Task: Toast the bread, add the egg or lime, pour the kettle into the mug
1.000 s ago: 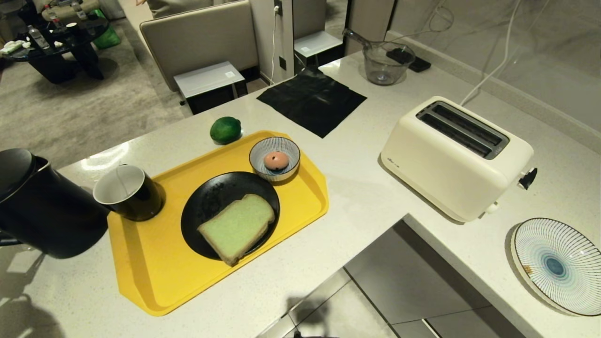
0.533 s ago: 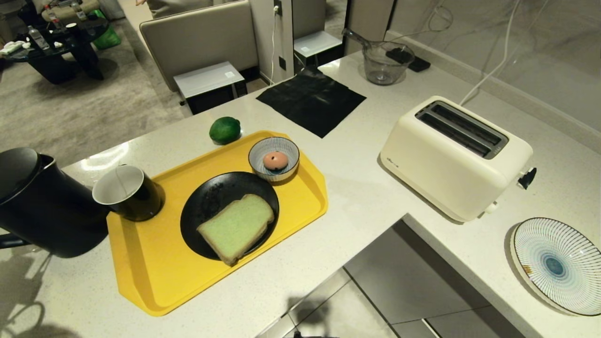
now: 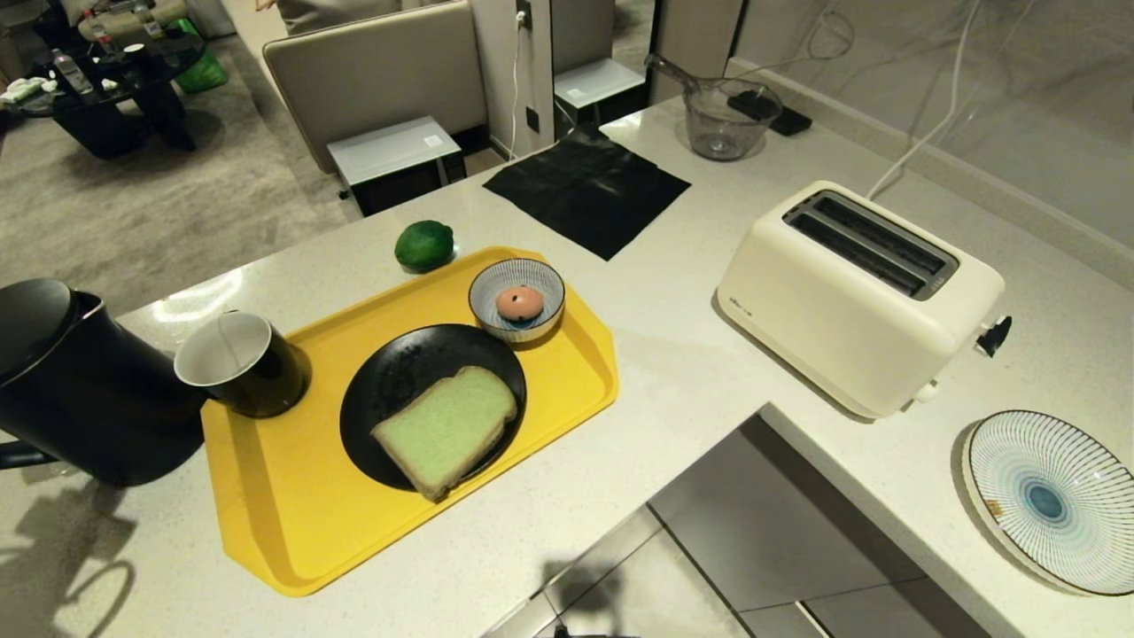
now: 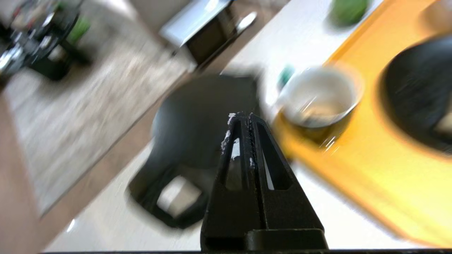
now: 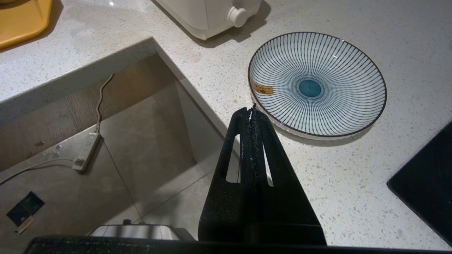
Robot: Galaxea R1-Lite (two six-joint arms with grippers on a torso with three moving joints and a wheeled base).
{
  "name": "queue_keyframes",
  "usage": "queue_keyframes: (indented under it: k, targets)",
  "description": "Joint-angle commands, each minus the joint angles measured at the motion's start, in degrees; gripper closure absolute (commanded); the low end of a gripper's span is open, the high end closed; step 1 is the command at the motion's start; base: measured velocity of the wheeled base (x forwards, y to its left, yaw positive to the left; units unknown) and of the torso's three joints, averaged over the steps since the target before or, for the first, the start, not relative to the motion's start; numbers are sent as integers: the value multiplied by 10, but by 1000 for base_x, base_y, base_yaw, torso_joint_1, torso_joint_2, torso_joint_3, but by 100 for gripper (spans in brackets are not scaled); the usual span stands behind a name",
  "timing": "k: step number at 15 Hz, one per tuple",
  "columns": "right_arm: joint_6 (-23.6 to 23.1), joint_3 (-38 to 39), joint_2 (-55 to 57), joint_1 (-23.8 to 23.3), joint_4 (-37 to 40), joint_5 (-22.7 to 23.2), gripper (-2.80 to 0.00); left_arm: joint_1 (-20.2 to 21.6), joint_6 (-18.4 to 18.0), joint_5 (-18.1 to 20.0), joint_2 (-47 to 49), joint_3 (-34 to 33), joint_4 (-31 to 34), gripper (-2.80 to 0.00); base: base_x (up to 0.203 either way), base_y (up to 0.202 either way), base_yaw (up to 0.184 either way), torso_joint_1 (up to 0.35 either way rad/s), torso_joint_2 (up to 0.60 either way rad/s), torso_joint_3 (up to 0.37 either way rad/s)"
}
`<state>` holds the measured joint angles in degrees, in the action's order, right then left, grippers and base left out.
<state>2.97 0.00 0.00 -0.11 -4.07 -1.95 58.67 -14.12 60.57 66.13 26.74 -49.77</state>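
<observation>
My bread point(image 3: 446, 427) lies on the black plate point(image 3: 390, 377), the egg point(image 3: 520, 303) in the striped bowl point(image 3: 490, 283); my left pincer point(image 4: 242, 118) and right pincer point(image 5: 252, 110) are clenched empty.

A: Bench point(image 3: 691, 372), pale speckled stone, L-shaped. Directly on it?

B: Below the left claw point(image 4: 247, 118), fingers pressed together: the kettle point(image 3: 80, 390), with a yellow tray point(image 3: 283, 523) just beside it. Beyond the tray from that claw, the lime point(image 3: 424, 245), then a black mat point(image 3: 589, 188) and a clear glass jug point(image 3: 725, 117).

A: Other wing?

B: Just past the closed right claw point(image 5: 251, 109), a striped plate point(image 5: 317, 83). Beyond the plate, a cream toaster point(image 3: 859, 297).
</observation>
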Motion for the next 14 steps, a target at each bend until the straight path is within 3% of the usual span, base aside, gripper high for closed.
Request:
queue_keyframes:
  k: [1, 4, 6, 7, 9, 10, 12, 14]
  targets:
    - [0, 15, 1, 0, -1, 0, 0, -62, 51, 3, -45, 43, 2, 0, 0, 0, 0, 0, 0, 0]
    - [0, 15, 1, 0, -1, 0, 0, -151, 140, -1, -67, 170, 88, 0, 0, 0, 0, 0, 0, 0]
    - [0, 15, 1, 0, -1, 0, 0, -210, 166, -24, -74, 274, 251, 0, 0, 0, 0, 0, 0, 0]
    - [0, 15, 1, 0, -1, 0, 0, -247, 169, -67, -77, 311, 345, 0, 0, 0, 0, 0, 0, 0]
    - [0, 15, 1, 0, -1, 0, 0, -340, 146, -230, -83, 371, 521, 0, 0, 0, 0, 0, 0, 0]
    - [0, 15, 1, 0, -1, 0, 0, -384, 126, -302, -94, 387, 575, 0, 0, 0, 0, 0, 0, 0]
    - [0, 15, 1, 0, -1, 0, 0, -472, 103, -426, -136, 391, 613, 0, 0, 0, 0, 0, 0, 0]
    - [0, 15, 1, 0, -1, 0, 0, -559, 97, -508, -203, 369, 624, 0, 0, 0, 0, 0, 0, 0]
